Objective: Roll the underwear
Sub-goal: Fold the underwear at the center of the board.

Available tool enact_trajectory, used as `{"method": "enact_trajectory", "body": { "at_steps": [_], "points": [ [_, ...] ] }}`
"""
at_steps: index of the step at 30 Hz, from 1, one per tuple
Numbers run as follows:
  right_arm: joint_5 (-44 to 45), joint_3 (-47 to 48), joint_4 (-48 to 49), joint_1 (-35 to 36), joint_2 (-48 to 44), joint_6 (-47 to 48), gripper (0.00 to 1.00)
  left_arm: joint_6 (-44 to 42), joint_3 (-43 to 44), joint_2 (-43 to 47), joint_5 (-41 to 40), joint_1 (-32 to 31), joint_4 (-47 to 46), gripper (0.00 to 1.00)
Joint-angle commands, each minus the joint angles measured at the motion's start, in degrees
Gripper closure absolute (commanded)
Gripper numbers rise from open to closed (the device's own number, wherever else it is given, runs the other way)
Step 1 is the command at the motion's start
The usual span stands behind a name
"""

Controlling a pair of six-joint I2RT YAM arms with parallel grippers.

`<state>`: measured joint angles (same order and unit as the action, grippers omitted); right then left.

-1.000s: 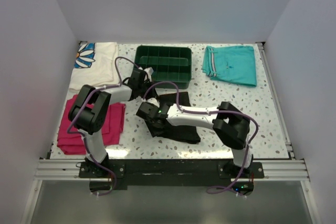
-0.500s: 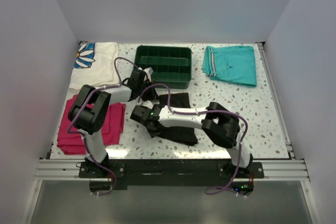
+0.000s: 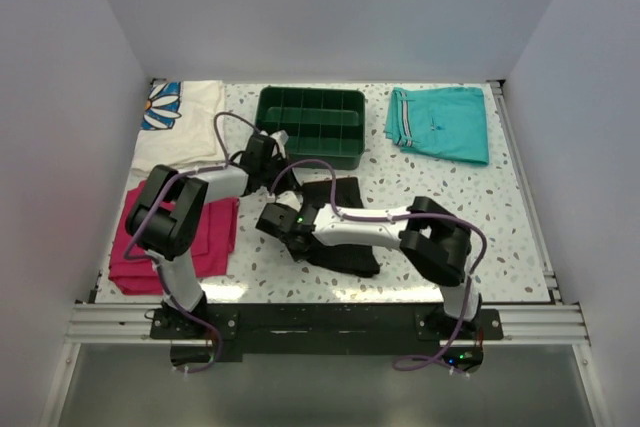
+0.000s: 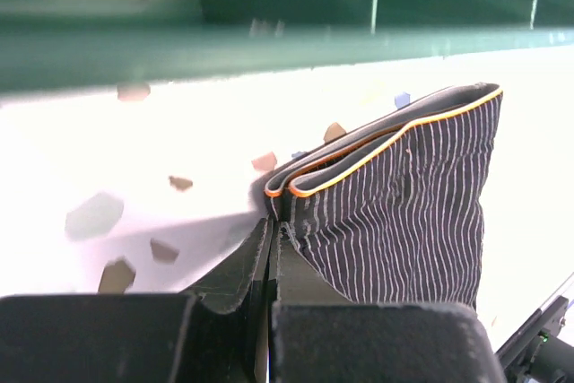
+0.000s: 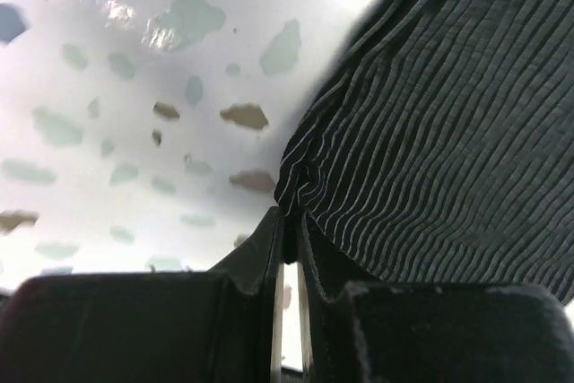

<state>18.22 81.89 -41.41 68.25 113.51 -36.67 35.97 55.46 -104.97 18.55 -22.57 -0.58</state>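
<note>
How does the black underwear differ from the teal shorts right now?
The underwear is black with fine stripes; the teal shorts are teal. The underwear lies mid-table, pinched by the left claw and right claw; the teal shorts lie untouched at the far right. Both rest on the table.

Speckled table (image 3: 500, 237) with underwear (image 3: 345, 190), green tray (image 3: 335, 155), teal shorts (image 3: 445, 125), magenta cloth (image 3: 220, 234), floral cloth (image 3: 195, 122).

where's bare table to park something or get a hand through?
Biggest bare patch: near right, between teal shorts, right arm and table edge. Narrow strip between green tray and shorts. Left and centre crowded: magenta cloth, floral cloth, underwear.
</note>
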Motion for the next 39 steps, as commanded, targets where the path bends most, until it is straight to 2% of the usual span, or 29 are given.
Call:
{"method": "enact_trajectory", "body": {
  "at_steps": [1, 7, 12, 21, 25, 27, 28, 31, 37, 39],
  "points": [
    [-1.16, -5.94, 8.7, 0.22, -11.9, 0.36, 0.93, 2.26, -2.37, 6.16, -1.49, 0.42, -1.09, 1.0],
    [-6.35, -12.27, 15.74, -0.48, -18.23, -0.16, 0.9, 3.41, -4.49, 9.43, -2.29, 0.42, -1.09, 1.0],
    [-9.68, -14.64, 16.8, -0.83, -18.24, -0.95, 0.9, 4.11, -4.93, 10.75, -2.72, 0.42, -0.04, 1.0],
    [-10.48, -16.41, 17.06, -1.45, -16.57, -2.62, 0.9, 2.62, -4.83, 11.1, -6.06, 0.42, 4.62, 1.0],
    [-10.74, -16.5, 17.15, -1.54, -15.52, -2.97, 0.9, 2.18, -5.36, 9.96, -5.89, 0.42, 5.15, 0.83],
    [-11.18, -16.58, 17.41, -1.63, -15.25, -2.97, 0.9, 2.44, -5.8, 9.35, -4.75, 0.42, 3.84, 0.78],
    [-11.19, -16.58, 17.33, -1.63, -14.99, -2.89, 0.89, 2.7, -6.41, 9.34, -4.4, 0.42, 3.14, 0.69],
    [-11.27, -16.76, 17.41, -1.71, -14.73, -3.06, 0.89, 2.71, -6.42, 8.47, -3.17, 0.42, 1.55, 0.58],
    [-11.71, -17.02, 17.59, -1.98, -14.55, -3.24, 0.87, 1.74, -5.63, 5.13, -2.64, 0.42, 1.46, 0.53],
    [-11.98, -16.85, 17.59, -1.98, -14.37, -3.24, 0.87, 2.17, -5.89, 4.51, -0.97, 0.42, -1.52, 0.52]
  ]
}}
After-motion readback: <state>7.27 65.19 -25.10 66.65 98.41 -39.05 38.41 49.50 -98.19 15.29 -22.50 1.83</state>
